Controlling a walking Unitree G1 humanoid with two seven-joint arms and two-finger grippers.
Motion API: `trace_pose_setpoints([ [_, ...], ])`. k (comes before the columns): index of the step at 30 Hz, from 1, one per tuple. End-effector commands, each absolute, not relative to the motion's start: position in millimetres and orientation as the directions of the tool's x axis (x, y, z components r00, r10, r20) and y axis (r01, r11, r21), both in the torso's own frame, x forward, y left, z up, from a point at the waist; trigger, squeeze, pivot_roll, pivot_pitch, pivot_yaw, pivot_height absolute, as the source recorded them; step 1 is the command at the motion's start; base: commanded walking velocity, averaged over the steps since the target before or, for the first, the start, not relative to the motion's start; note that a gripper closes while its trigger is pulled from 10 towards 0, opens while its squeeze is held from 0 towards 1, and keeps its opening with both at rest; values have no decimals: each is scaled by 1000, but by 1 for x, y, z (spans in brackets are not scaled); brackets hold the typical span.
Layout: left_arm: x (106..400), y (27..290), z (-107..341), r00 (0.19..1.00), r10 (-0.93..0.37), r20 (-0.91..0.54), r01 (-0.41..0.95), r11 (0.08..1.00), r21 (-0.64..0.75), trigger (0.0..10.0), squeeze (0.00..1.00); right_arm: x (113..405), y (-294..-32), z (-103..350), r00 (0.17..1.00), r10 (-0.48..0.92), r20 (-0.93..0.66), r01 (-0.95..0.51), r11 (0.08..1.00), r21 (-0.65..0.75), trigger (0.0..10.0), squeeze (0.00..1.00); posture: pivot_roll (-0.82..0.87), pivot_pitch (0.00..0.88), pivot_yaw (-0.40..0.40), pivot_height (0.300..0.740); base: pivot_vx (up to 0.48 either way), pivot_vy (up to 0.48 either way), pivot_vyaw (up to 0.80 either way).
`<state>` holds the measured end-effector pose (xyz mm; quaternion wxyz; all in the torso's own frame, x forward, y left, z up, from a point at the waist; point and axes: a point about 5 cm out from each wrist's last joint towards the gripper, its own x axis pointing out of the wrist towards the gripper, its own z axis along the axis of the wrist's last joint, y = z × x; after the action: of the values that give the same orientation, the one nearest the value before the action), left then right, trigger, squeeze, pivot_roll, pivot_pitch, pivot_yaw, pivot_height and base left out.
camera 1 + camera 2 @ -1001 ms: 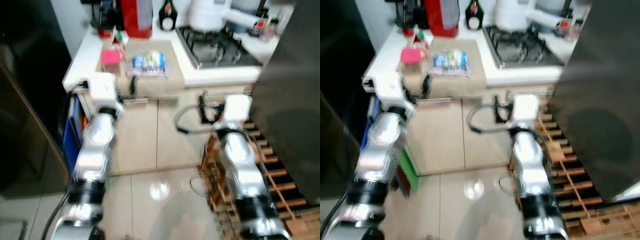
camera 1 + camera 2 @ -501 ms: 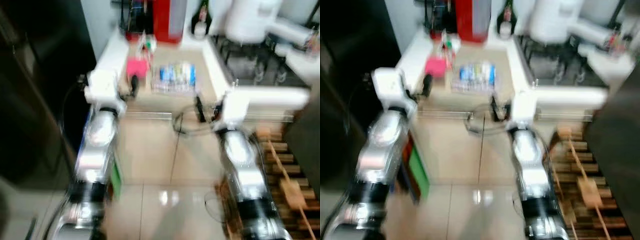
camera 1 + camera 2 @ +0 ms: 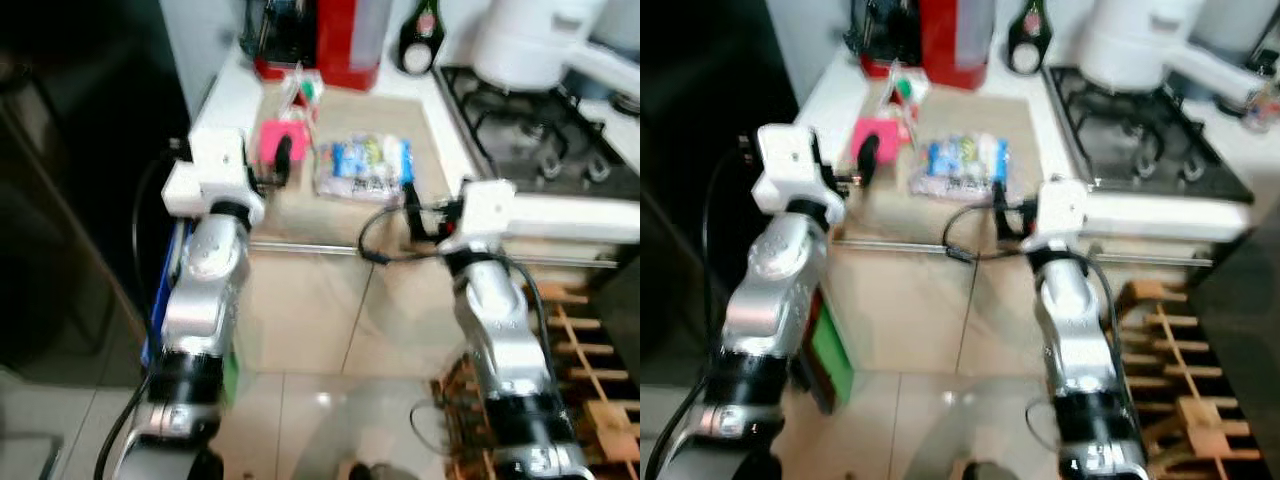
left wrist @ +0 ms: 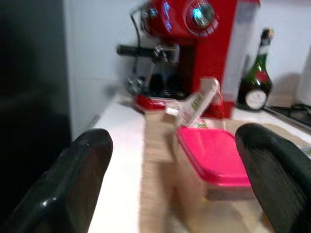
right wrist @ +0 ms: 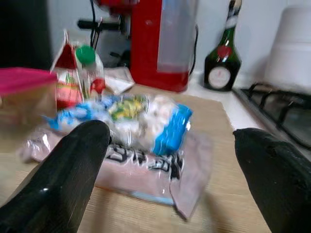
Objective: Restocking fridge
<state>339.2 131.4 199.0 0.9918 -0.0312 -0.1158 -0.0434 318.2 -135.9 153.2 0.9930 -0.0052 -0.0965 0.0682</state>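
Note:
A pink-lidded clear container (image 4: 214, 165) stands on a wooden mat (image 3: 400, 130) on the counter. Beside it lies a plastic bag of blue and white packets (image 5: 141, 126). A small carton with a green cap (image 5: 82, 73) is behind them. My left gripper (image 3: 283, 158) is open at the counter's front edge, its fingers (image 4: 82, 170) spread either side of the pink container and apart from it. My right gripper (image 3: 415, 205) is also open, level with the mat's front edge and facing the bag, with nothing between its fingers (image 5: 77, 165).
A red coffee machine (image 3: 345, 40) and a green bottle (image 3: 418, 45) stand at the back of the counter. A gas hob (image 3: 530, 120) with a white appliance (image 3: 525, 40) is on the right. A dark fridge (image 3: 70, 200) stands left. A wooden rack (image 3: 590, 400) sits on the floor at right.
The camera has moved closer to the counter and the picture is sharper. Both grippers now reach the counter's front edge, closer to the pink container and the bag.

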Motion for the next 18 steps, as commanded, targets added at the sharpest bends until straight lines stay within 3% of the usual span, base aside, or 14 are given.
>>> trace_pose_setpoints([
  [1,339,115,208,957,-144,250,166,984,-69,10000,0,318,-147,168,964,84,252,-74,996,-50,10000,0,-72,18,10,740,0,0,0],
  [8,362,100,215,965,-161,206,185,977,-104,10000,0,316,-146,168,965,69,254,-59,997,-46,10000,0,-85,19,16,740,0,0,0],
  [18,387,98,220,988,-79,131,90,993,-79,10000,0,308,-149,164,970,42,241,-33,999,-40,10000,0,-124,37,42,740,0,0,0],
])
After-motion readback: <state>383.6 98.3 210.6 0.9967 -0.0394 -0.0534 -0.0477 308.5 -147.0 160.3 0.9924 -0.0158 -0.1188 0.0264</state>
